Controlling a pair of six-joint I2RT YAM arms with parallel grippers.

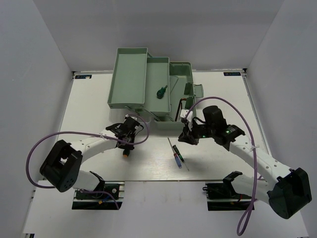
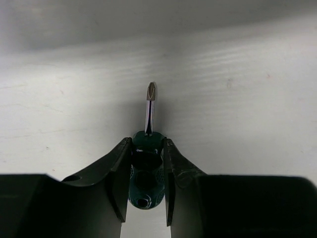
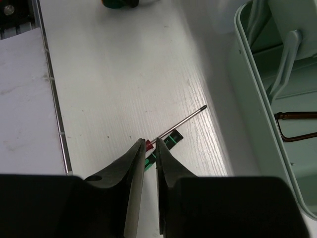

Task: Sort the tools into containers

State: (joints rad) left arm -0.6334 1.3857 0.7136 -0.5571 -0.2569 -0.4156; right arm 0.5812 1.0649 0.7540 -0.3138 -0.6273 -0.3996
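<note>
My left gripper (image 2: pixel 147 144) is shut on a stubby green-handled screwdriver (image 2: pixel 146 171), whose tip points away over the table. In the top view this gripper (image 1: pixel 128 147) is left of centre, in front of the toolbox. My right gripper (image 3: pixel 150 145) has its jaws nearly together with nothing between them, above two thin precision screwdrivers (image 3: pixel 181 121) that lie together on the table (image 1: pixel 176 154). In the top view it (image 1: pixel 184 137) hangs just right of them. A second green-handled screwdriver (image 1: pixel 161 91) lies in a sage-green tray (image 1: pixel 154 69). A dark hex key (image 3: pixel 296 125) lies in the toolbox base (image 3: pixel 247 99).
The opened toolbox (image 1: pixel 130 74) with its stepped trays stands at the back centre. White walls close in the table on three sides. A metal rail (image 3: pixel 49 84) runs along the table's near edge.
</note>
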